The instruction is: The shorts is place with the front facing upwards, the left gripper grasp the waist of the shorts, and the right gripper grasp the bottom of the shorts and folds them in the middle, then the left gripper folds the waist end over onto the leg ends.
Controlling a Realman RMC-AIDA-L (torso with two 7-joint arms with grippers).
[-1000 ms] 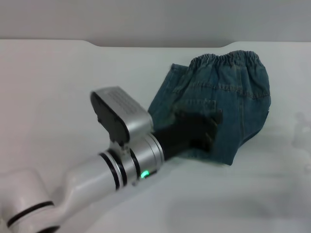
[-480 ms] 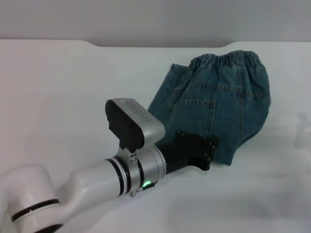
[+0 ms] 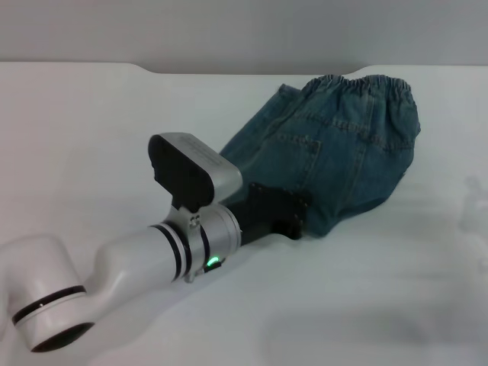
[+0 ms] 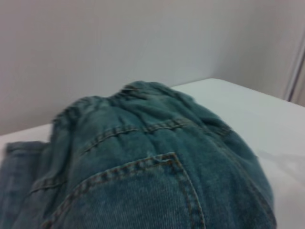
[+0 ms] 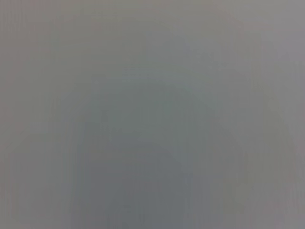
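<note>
The shorts point(image 3: 335, 145) lay in a folded bundle on the white table point(image 3: 91, 137), with the waist of the shorts point(image 3: 358, 85) at the far edge, well beyond the jaws, and a stitched patch pocket point(image 4: 143, 191) facing up just ahead of them. The left gripper point(image 3: 293, 221) sat low at the bundle's near edge, its black claw touching or overlapping the denim there. Whether the jaws were pinching cloth or standing free could not be told, since the fingertips were hidden against the fabric. The right gripper was not in view; its wrist camera showed only blank grey.

Judging by the layout, the final fold was not yet done. To finish well, the left gripper should probably let go fully before lifting, then draw straight back along the table, so the top layer does not drag and the edges stay aligned.
</note>
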